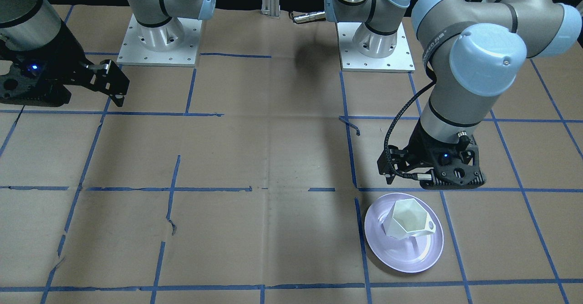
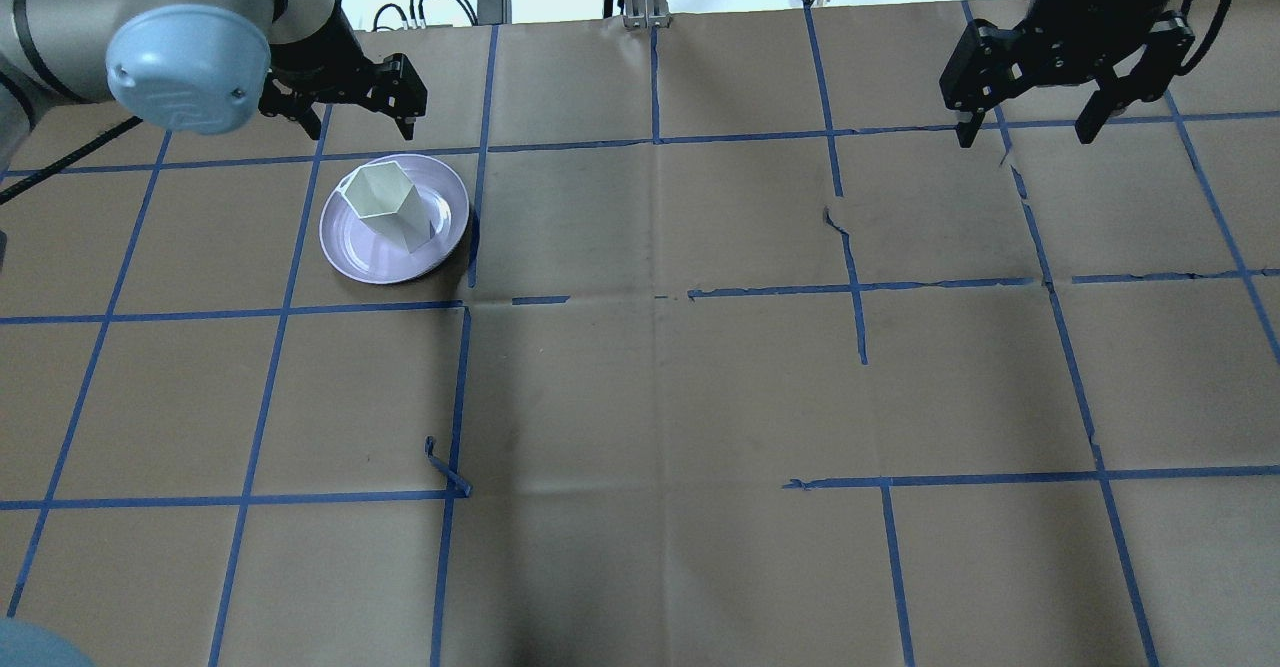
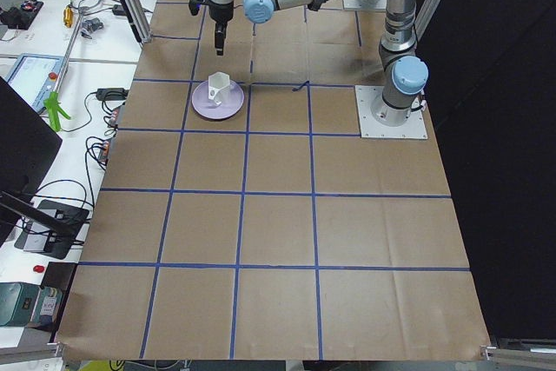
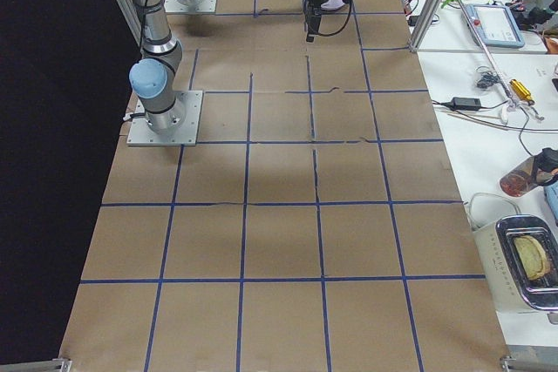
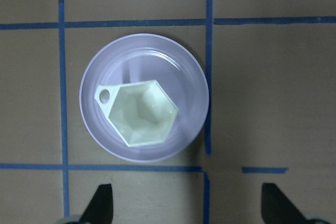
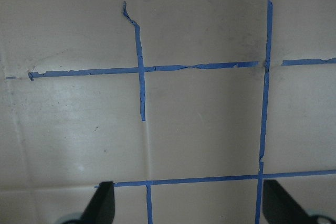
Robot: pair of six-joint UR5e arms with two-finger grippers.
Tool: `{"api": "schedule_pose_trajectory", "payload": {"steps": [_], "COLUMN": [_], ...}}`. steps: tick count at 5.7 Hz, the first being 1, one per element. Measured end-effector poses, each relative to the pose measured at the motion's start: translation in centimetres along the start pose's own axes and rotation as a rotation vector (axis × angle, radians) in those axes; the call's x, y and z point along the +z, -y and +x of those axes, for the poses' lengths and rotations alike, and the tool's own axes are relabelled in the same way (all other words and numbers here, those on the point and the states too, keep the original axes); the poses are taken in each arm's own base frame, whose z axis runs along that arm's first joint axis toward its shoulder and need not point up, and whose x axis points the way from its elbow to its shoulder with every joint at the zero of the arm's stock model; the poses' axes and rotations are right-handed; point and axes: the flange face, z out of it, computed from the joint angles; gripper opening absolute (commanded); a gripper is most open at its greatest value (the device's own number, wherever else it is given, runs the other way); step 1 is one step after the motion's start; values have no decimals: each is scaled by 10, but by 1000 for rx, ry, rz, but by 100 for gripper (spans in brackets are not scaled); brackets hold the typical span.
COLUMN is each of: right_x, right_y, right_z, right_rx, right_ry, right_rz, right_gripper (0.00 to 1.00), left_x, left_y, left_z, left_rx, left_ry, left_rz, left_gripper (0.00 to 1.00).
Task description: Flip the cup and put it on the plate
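The white faceted cup (image 1: 407, 219) stands upright, its hexagonal opening facing up, on the pale lavender plate (image 1: 403, 255). In the overhead view the cup (image 2: 385, 202) sits toward the plate's (image 2: 355, 252) far side. My left gripper (image 2: 357, 127) is open and empty, above and just beyond the plate. Its wrist view looks straight down on the cup (image 5: 142, 111) and plate (image 5: 184, 77), with the two fingertips (image 5: 102, 198) wide apart at the bottom edge. My right gripper (image 2: 1023, 135) is open and empty, far off over bare paper (image 6: 199, 129).
The table is brown paper with a blue tape grid. A loose curl of tape (image 2: 445, 467) lifts off the paper near the middle. Two arm bases (image 1: 159, 35) (image 1: 375, 39) stand at the robot's edge. A bench with cables and tools runs along the table side opposite the arm bases.
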Motion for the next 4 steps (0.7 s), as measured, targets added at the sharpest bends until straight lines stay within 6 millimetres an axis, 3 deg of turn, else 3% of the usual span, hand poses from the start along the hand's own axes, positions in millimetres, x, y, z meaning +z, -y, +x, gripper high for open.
{"api": "schedule_pose_trajectory", "payload": {"steps": [2,4], "right_x": [0,0], "right_y": [0,0], "right_z": [0,0], "right_rx": [0,0], "right_ry": [0,0], "right_rz": [0,0], "right_gripper": [100,100], "left_x": [-54,-78], "left_y": [-39,-74], "left_z": [29,46], "left_rx": [-3,19], "left_ry": [-52,-10], "left_rz": [-50,-121], "left_gripper": [99,100]}}
